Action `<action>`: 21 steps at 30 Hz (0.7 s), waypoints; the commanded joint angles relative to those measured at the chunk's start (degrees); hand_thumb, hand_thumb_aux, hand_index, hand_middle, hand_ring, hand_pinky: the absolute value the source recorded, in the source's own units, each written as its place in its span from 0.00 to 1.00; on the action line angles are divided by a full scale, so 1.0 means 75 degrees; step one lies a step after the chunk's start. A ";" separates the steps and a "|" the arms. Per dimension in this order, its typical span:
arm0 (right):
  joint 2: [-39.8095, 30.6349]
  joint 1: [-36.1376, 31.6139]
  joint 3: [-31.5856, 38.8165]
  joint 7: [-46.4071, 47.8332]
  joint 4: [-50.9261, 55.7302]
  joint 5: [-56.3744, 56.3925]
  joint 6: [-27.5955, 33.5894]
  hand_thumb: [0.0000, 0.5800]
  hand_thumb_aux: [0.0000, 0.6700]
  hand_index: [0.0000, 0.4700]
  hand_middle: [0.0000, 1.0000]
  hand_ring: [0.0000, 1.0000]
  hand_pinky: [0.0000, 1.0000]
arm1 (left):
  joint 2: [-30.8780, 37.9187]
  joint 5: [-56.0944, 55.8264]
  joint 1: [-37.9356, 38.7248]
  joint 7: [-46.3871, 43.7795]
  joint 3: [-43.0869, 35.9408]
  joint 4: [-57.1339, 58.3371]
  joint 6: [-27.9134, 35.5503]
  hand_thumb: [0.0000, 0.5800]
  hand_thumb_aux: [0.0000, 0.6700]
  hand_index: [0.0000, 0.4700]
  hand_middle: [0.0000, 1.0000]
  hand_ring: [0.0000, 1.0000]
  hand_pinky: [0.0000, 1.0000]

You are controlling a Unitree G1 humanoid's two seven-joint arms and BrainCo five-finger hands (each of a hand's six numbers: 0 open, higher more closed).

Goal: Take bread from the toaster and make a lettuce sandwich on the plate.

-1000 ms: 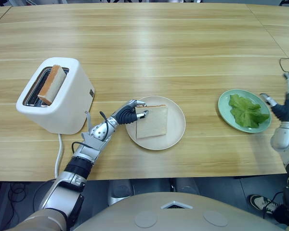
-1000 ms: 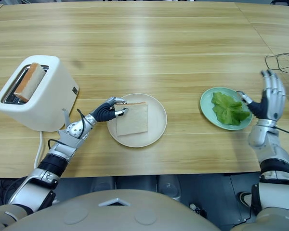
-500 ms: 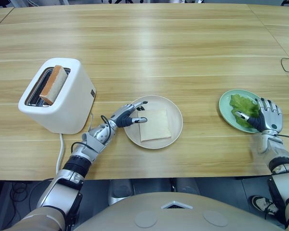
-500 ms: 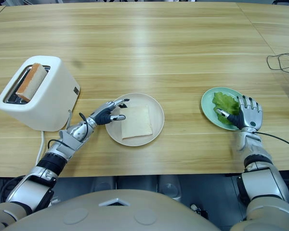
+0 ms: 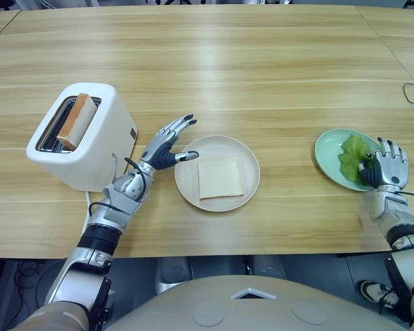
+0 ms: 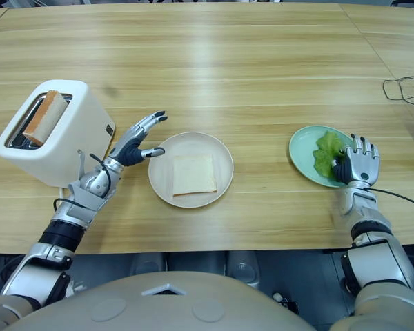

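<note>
Bread slice (image 5: 219, 178) lies flat on the beige plate (image 5: 186, 187), slightly right of centre; the second slice (image 5: 76, 121) stands tilted in the slot of the toaster (image 5: 100, 157) at the left of the table (image 5: 262, 76). Left hand (image 5: 164, 145) is released, fingers spread, holding nothing, hovering between toaster and plate rim. Right hand (image 5: 385, 169) is curled onto the near edge of the lettuce leaf (image 5: 350, 156) on the green plate (image 5: 326, 148); grasp looks like a pinch on a thin, crumpled edge. Risks, as judged: the leaf may tear or slip free on lifting, since the hold covers only its margin. It may drag the light green plate toward the table edge, which is near. Carried across, a limp leaf could fold and land half off the bread. Left hand, so close to the plate rim, could nudge the plate when it turns back to the toaster. Pulling the tilted slice may tip or shift the toaster.
</note>
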 commanded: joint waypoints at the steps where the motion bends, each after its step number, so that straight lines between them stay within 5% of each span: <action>1: -0.0109 0.0044 0.0153 -0.0118 -0.0172 -0.0014 0.0065 1.00 1.00 0.98 0.00 0.00 0.00 | 0.0040 0.0007 0.0198 -0.0008 0.0102 -0.0215 0.0120 0.00 0.00 0.00 0.00 0.00 0.00; 5: -0.0167 0.0095 0.0182 -0.0484 -0.0613 -0.0107 0.0015 1.00 1.00 0.98 0.00 0.00 0.00 | 0.0073 -0.0055 0.0251 0.0111 0.0294 -0.0268 0.0148 0.00 0.00 0.00 0.00 0.00 0.00; 10: -0.0318 0.0740 -0.0123 -0.0625 -0.3320 -0.0013 -0.0546 1.00 1.00 0.98 0.00 0.00 0.00 | 0.0026 -0.0209 0.0334 0.0417 0.0667 -0.0387 -0.0049 0.00 0.00 0.00 0.00 0.00 0.00; 14: -0.0300 0.1532 -0.0722 0.0308 -0.6197 0.0657 -0.1029 1.00 1.00 0.98 0.00 0.00 0.00 | -0.0049 -0.0638 0.0603 0.0677 0.1145 -0.0903 -0.0376 0.00 0.00 0.00 0.00 0.00 0.00; 21: 0.0386 0.2218 -0.0504 0.1837 -0.8426 0.1301 -0.2167 1.00 1.00 0.98 0.00 0.00 0.00 | -0.0114 -0.0402 0.1072 0.1265 0.1836 -0.1843 -0.0730 0.00 0.00 0.00 0.00 0.00 0.00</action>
